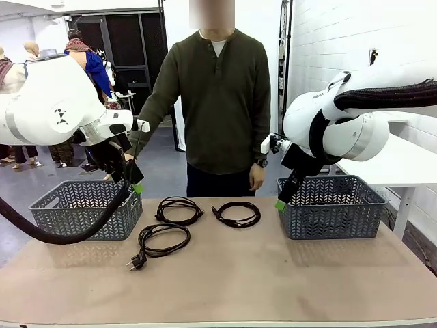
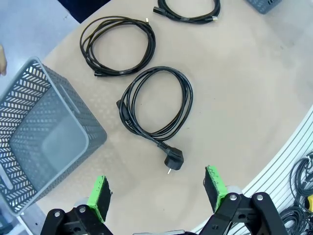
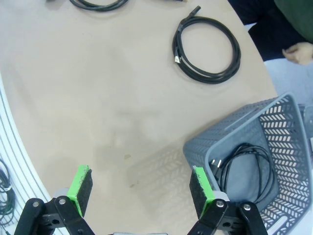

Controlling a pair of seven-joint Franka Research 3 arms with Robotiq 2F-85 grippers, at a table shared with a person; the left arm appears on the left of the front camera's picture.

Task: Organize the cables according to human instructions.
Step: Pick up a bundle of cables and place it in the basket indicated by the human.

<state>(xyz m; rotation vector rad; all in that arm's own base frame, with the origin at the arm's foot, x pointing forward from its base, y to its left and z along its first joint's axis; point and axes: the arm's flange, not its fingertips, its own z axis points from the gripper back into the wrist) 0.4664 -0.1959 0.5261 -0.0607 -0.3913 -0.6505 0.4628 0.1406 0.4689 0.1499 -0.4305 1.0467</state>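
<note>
Closest in: thin black power cord coil with round moulded plug (image 1: 164,239), lying loose on the tan table (image 1: 287,280), plug end (image 1: 136,262) trailing toward the robot side. Left wrist view has it right under the left gripper (image 2: 157,191). Its jaws are spread wide and hold nothing.

Other cables:
- second black cord coil (image 1: 179,210) sits just behind the first, near the grey plastic lattice basket on the left (image 1: 75,219)
- third black cord coil (image 1: 237,214) is mid-table, between the two baskets
- fourth black cord (image 3: 247,169) is already inside the grey lattice basket on the right (image 3: 293,127)

Right gripper (image 3: 142,191) hangs at that basket's near corner, jaws also wide, nothing between the green pads.

Person in dark olive shirt (image 1: 218,102) stands at the far edge with one hand (image 1: 257,176) hanging by the right basket. The other hand is partly hidden behind the left arm, so I can't tell if it points.

Handling, my read: cords are light, limp and smooth-jacketed. I see no ties, so a lifted coil will probably sag and shed loops. Best hold is across the bundled strands where the loops run together, on the side away from the plug. The plug is rigid but small, and grabbing it lets the whole coil dangle. Pads should straddle all strands, or some will stay on the table.
</note>
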